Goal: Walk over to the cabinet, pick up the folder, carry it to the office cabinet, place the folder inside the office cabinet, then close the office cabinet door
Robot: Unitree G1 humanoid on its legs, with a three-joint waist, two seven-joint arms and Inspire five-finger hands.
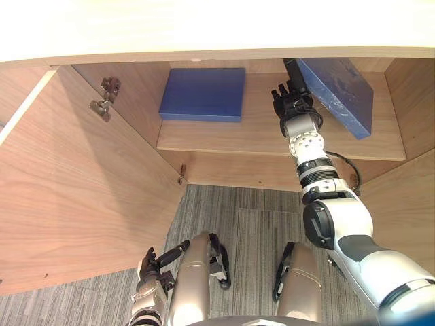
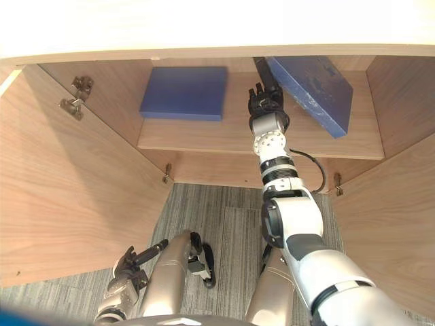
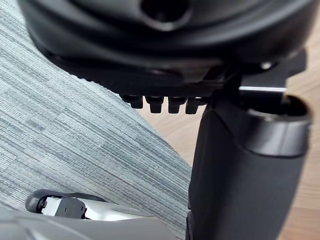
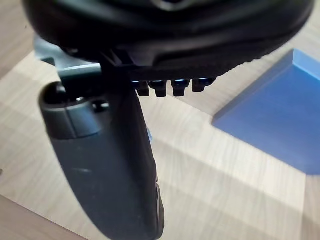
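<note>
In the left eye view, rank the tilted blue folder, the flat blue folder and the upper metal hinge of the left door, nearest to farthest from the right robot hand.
1. Tilted blue folder: right beside the right robot hand, on the shelf's right.
2. Flat blue folder: lying on the shelf's left.
3. Upper metal hinge: on the open left door, farthest left.

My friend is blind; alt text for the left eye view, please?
Robot's right hand reaches into an open cabinet, beside a tilted blue folder; a second blue folder lies flat to its left. The left hand hangs low.
</note>
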